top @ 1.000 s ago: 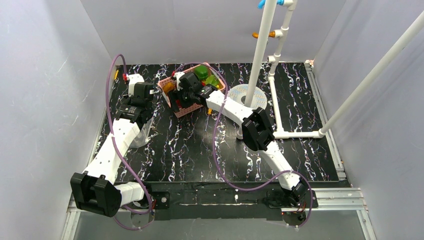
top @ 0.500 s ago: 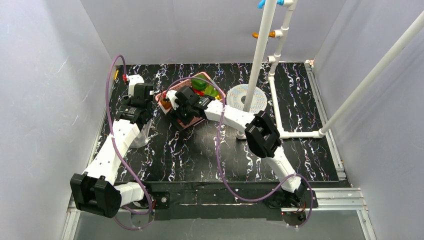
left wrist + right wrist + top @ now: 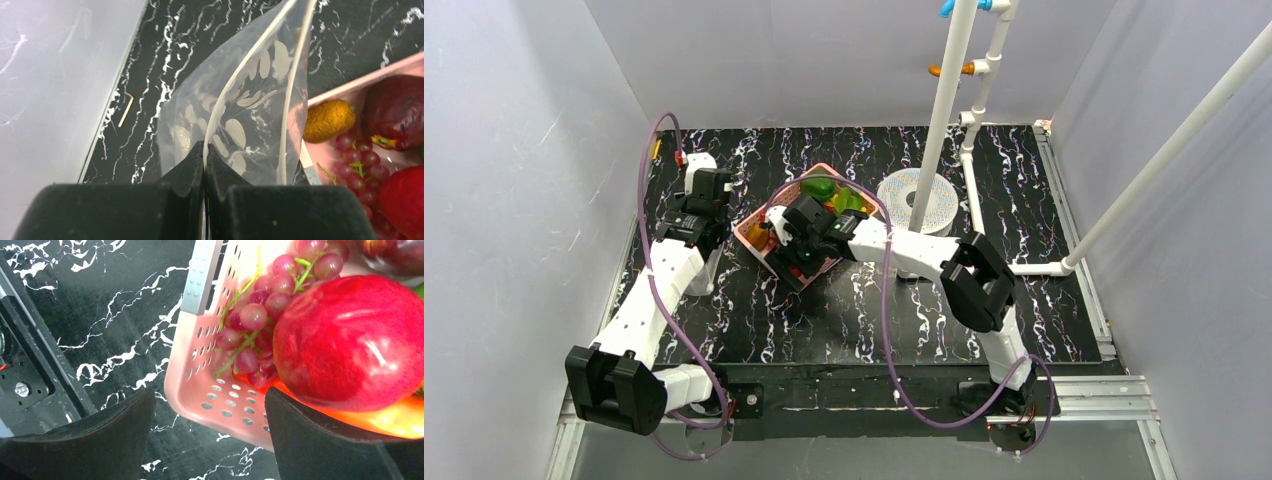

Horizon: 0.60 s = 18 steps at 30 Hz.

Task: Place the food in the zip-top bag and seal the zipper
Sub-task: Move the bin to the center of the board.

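Black fingers of our left gripper [image 3: 205, 150] are pressed tight together on the zipper [image 3: 231, 79]. They pinch one lip of the zip-top bag [image 3: 240, 130], whose other lip stands apart, so the mouth gapes over the marbled table [image 3: 200, 30]. Just beside that mouth sits the pink basket [image 3: 197, 370]. Our right gripper [image 3: 210, 395] is spread wide astride the basket's near corner, with one finger outside the wall and the other on the inner side; we cannot tell whether either touches. All the food we see lies in the basket: purple grapes [image 3: 260, 315], red apple [image 3: 350, 340], brown-orange fruit [image 3: 327, 120] and, farthest back, a green bell pepper [image 3: 819, 187].
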Available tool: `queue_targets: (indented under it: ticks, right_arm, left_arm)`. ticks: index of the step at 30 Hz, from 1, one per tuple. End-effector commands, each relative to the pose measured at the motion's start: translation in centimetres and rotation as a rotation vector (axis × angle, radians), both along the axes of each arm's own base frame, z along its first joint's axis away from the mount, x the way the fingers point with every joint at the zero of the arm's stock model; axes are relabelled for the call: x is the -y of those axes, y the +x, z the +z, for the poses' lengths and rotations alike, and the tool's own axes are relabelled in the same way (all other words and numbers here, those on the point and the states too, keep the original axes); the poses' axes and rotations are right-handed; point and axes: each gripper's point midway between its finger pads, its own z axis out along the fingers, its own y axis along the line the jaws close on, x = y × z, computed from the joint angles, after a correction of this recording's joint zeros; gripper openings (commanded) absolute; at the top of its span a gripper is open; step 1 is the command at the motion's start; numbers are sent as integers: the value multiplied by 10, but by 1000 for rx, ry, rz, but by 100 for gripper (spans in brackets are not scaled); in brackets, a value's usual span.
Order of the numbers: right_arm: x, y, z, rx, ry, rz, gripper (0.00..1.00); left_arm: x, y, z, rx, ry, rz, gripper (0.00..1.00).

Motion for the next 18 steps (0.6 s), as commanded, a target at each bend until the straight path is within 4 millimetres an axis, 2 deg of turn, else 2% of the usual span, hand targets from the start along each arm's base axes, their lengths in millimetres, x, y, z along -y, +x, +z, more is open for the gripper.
queue_targets:
  ticks: [1,8,11,14,18]
  right_arm:
    - [9,-5,35,-7,66,-51,87]
    - [20,-4,71,11,149,-183,89]
    - [21,3,89,31,189,-244,89]
    - [26,24,100,118,196,-336,89]
    - [42,59,98,252,92,-460,93]
  left_arm:
    - [10,-15,-10,-91,-52,-54,0]
    - [42,-33,-27,-68,-234,-187,0]
    - [43,-33,-32,-43,-249,-175,0]
    - [42,-31,-37,-29,-242,-179,0]
    - [41,-31,-36,-17,-242,-172,0]
